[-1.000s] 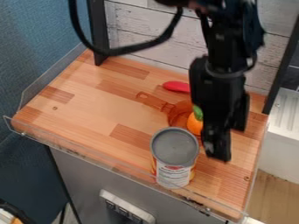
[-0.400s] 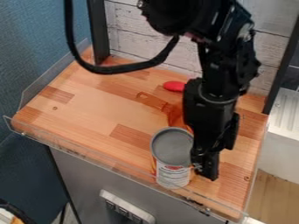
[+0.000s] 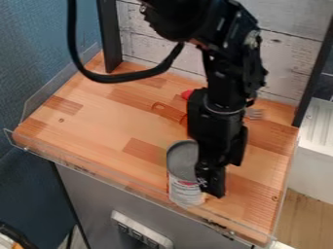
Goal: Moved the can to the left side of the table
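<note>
At the far left, blue wall (image 3: 46,48); next to it a clear guard (image 3: 52,86) runs up the left side of the wooden tabletop (image 3: 91,114). Black post (image 3: 110,34) at the back left, pale planked boards behind. Black cable (image 3: 117,79) loops down from the arm (image 3: 224,63) across the back of the tabletop. Farther right, mid-depth, a see-through orange handle (image 3: 168,111) lies flat on the wood, running rightward and toward the near edge until the arm hides it. Behind it, a bit of something red (image 3: 187,94), mostly covered by the arm. Can (image 3: 184,177) right of the middle, hard by the near edge of the tabletop: standing upright, long axis vertical, grey round top facing up, base down, pale label with red print toward the near edge. No tilt that I can make out. Gripper (image 3: 211,181) hangs over the can's right side, pointed down, its lower end low beside the can and covering part of its top and label. Open or closed, cannot tell; nor whether it touches the can or has hold of it. Right of the arm, toward the back, silvery fork-like tines (image 3: 254,114). Past the tabletop's right edge, a white ribbed surface (image 3: 317,124), wood floor (image 3: 309,214) below.
</note>
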